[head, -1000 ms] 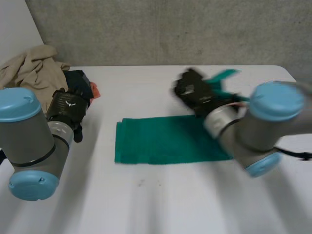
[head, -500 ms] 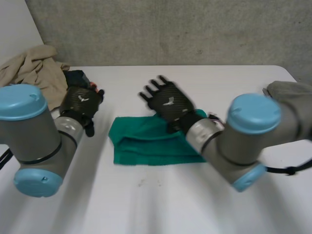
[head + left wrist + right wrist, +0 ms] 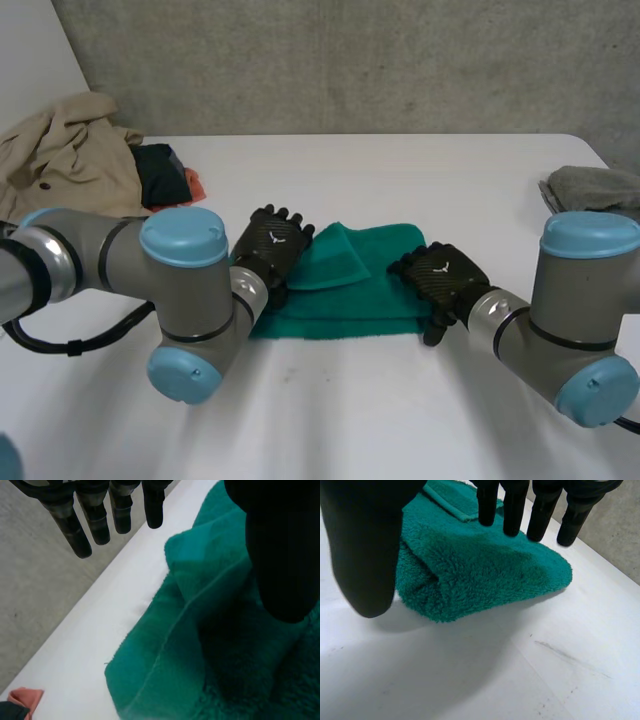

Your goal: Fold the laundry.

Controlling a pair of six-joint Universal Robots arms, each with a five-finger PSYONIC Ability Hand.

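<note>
- Green terry towel (image 3: 365,295) lies folded on the white table (image 3: 330,420) in the middle of the frame, with a flap doubled over near its left end.
- Left hand (image 3: 272,245) is on the towel's left end, at centre-left of the frame. In the left wrist view its fingers (image 3: 70,527) are straight and reach past the towel's far edge. The thumb (image 3: 282,555) hangs over the pile, and nothing is grasped.
- Right hand (image 3: 440,280) is at the towel's right end, at centre-right of the frame. In the right wrist view its fingers (image 3: 515,510) hang straight above the towel's rounded end. Its thumb (image 3: 365,545) stands well apart beside the towel, so the hand is wide open and holds nothing.
- I cannot tell whether the right palm touches the towel.
- Beige garment (image 3: 60,150), a dark cloth (image 3: 160,172) and a bit of orange cloth (image 3: 194,185) are heaped at the upper left.
- Grey cloth (image 3: 592,187) lies at the right edge.
</note>
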